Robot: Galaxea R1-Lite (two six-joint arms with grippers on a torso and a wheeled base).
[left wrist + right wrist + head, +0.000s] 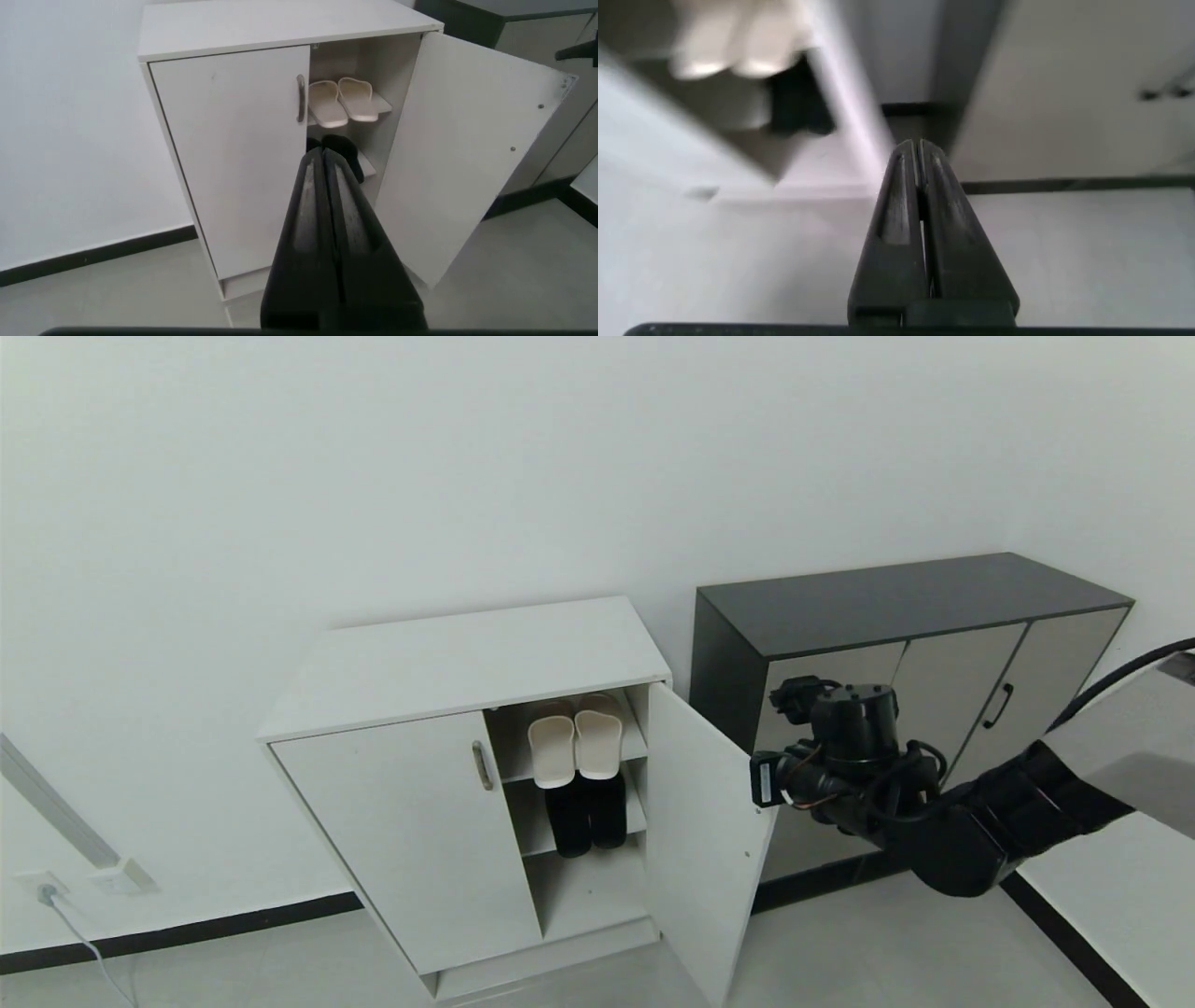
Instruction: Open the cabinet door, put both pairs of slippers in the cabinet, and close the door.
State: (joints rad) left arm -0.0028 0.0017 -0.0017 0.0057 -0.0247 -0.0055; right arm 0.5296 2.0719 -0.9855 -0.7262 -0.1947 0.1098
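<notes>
White cabinet (467, 658) stood against the wall: flat top, two doors, shelves inside. The dark cabinet (896, 597) with grey fronts stood just beside it, on the robot's right. The right door (700, 840) hung wide open and the left door (401, 831) was shut.

White slippers (574, 742) lay side by side on the top shelf, with black slippers (588, 814) on the shelf directly below.

Right gripper (920, 147) had its fingers pressed together on nothing. In the head view it sat at the open door's outer edge. Left gripper (323, 154), also closed up and empty, pointed at the open side, its tip covering part of the black pair.

The left wrist view gave the door's inner face with small fittings. The head view gave the dark cabinet's top. In the right wrist view both pairs were a blur.

A metal handle (482, 765) sat on the shut door's inner edge.
</notes>
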